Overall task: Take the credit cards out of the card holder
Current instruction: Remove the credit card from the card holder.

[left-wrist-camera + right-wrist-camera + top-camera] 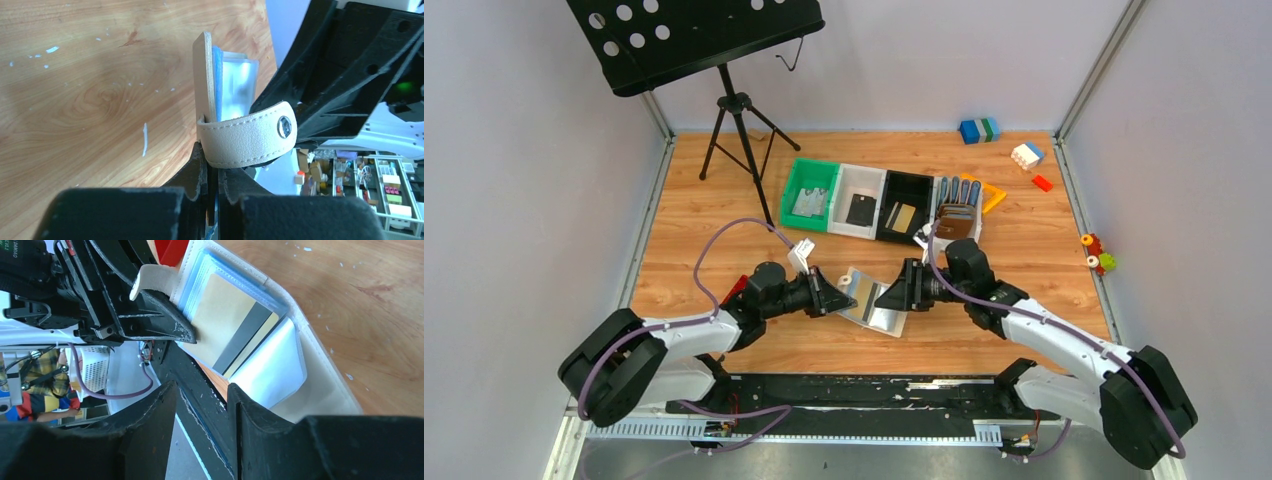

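My table (704,200) is brown wood. A black stand (736,102) has its three legs on it, back left of me. Four bins sit touching in a row: green (794,195), white (861,178), black (909,185), white. Far right lie a blue block (979,130), a white block (1027,154) and a red brick (1042,182)

Table (714,230): orange-brown wood grain, flecked with small white marks.
Card holder (871,300): pale beige pebbled outside with matching stitching. Its tab (245,136) carries a silvery snap. The lining is silvery-grey, with blue-edged clear sleeves.
Credit card (220,315): gold-tan with one dark grey stripe.
Left claw (209,162) and right claw (202,390): matt black.
Left arm (684,335) and right arm (1064,345): white shells and black joints.
Cable (724,235): purple.
Green bin (811,172), two white bins (860,176), black bin (906,182).
Music stand (694,35): black, perforated with round holes.
Blue-and-green block (979,130), white block (1026,154), red block (1042,183).
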{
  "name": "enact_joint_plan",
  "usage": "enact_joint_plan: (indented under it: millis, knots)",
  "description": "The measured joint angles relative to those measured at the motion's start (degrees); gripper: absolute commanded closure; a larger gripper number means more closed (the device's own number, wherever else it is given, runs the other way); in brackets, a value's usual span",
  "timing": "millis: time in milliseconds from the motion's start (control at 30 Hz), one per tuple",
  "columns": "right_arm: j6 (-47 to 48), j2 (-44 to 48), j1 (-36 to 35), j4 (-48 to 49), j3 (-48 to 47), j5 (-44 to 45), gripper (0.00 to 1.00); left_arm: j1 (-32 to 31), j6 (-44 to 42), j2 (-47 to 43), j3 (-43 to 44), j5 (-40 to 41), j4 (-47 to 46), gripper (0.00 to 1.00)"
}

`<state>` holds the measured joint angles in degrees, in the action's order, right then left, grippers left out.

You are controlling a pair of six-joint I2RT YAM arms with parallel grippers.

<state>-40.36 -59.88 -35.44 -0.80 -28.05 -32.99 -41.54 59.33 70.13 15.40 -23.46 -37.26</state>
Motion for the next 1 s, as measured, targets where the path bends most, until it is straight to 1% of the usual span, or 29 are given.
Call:
enact_joint_plan:
  millis: [167,333,633,833,900,933,1000]
  knots:
    - [-3.21,-0.87,1.33,6.64,1.86,-1.64,0.64,0.0,1.77,-3.26,0.0,-0.15,0.24,1.0]
    - [-6.88,-1.92,3.5,12.44,4.46,-3.87,0.65,0.02,4.28,-5.62,0.0,-0.63,-0.72,1.0]
    - [-11.96,-2.32,4.2,22.73,7.28,-7.72,0.74,0.44,10.47,-5.62,-0.02,-2.23,-7.19,1.0]
    - [-15.02,-0.42,4.31,29.4,9.18,-9.31,0.75,0.48,13.38,-4.07,-0.02,-3.61,-12.09,1.0]
    - [-15.72,0.0,4.63,30.86,9.49,-9.6,0.77,0.7,14.67,-2.69,-0.07,-4.17,-14.95,1.0]
    - [-16.17,0.04,4.79,31.76,9.57,-9.73,0.8,0.81,15.41,-1.86,-0.13,-4.44,-16.57,1.0]
    - [-17.07,0.04,5.16,33.86,10.05,-9.77,0.82,1.16,17.29,0.2,-0.61,-4.87,-20.9,1.0]
